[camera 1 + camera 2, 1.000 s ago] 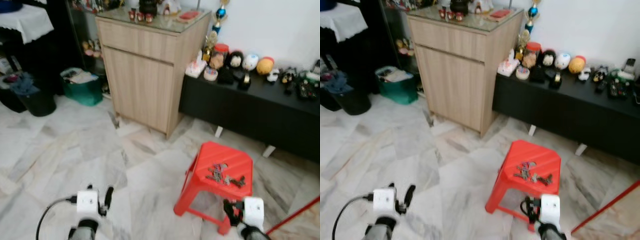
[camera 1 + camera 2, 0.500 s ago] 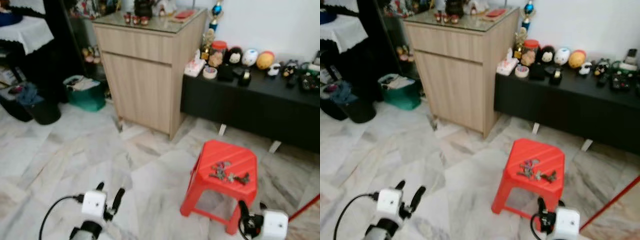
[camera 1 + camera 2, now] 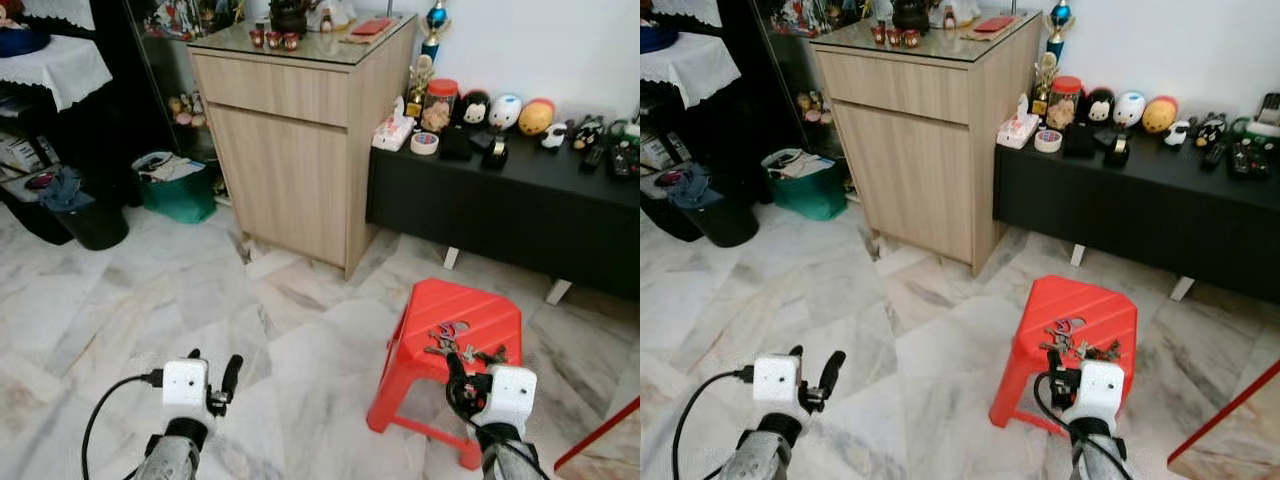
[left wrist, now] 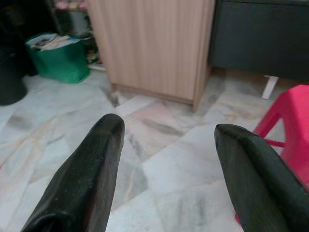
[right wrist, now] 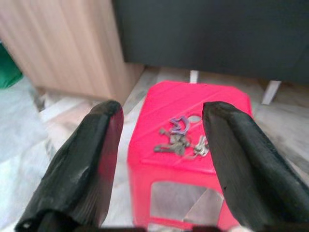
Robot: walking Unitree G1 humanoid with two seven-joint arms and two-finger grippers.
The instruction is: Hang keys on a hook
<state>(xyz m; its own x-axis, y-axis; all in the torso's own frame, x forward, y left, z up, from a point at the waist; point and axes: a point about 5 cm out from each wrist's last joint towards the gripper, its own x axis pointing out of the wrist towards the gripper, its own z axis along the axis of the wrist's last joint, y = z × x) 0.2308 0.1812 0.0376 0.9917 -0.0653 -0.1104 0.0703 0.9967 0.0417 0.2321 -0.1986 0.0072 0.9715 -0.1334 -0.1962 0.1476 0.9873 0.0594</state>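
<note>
A bunch of keys (image 3: 456,346) with a purple ring lies on top of a red plastic stool (image 3: 430,318) on the marble floor. My right gripper (image 3: 457,386) hovers open just in front of the stool's near edge, low and short of the keys. In the right wrist view the keys (image 5: 181,138) sit on the stool (image 5: 164,104) between and beyond the two spread fingers (image 5: 91,150). My left gripper (image 3: 214,372) is open over bare floor to the left, holding nothing; its wrist view shows the fingers (image 4: 87,169) wide apart.
A tall wooden cabinet (image 3: 300,130) stands ahead. To its right is a low black bench (image 3: 520,205) carrying toys and jars. A green bin (image 3: 180,190) and a black bin (image 3: 95,222) sit at the left. A red-edged object (image 3: 600,442) crosses the lower right corner.
The camera has shifted a little. My right gripper has risen and swung in toward the stool's front edge. The left gripper has risen too.
</note>
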